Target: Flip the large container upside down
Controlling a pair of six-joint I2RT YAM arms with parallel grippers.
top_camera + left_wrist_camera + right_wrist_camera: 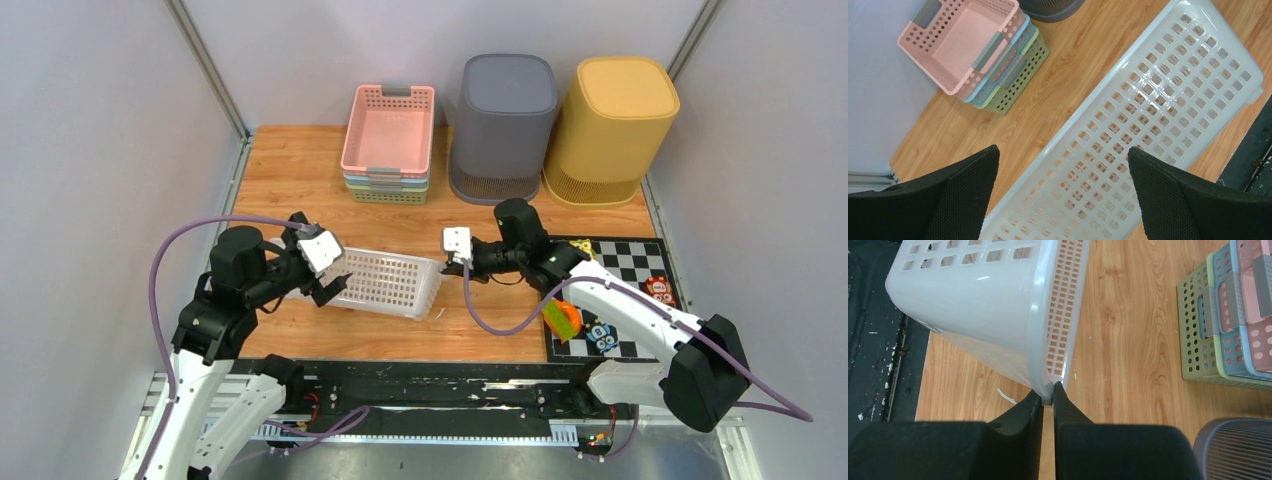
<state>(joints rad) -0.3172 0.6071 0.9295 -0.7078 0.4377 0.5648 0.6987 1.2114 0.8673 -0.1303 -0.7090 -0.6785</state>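
Observation:
The large container is a white perforated basket (385, 282), tilted on its side on the wooden table between the two arms. My right gripper (452, 258) is shut on the rim at its right end; the right wrist view shows the fingers (1063, 405) pinching the rim edge of the basket (973, 300). My left gripper (325, 272) is open at the basket's left end. In the left wrist view, the left gripper (1062, 152) has its jaws wide apart over the basket's perforated wall (1148, 115), not touching it.
A stack of pink, blue and green baskets (388, 140) stands at the back. A grey bin (505, 125) and a yellow bin (610, 128) stand upside down at the back right. A chessboard mat (630, 262) with small toys lies under the right arm.

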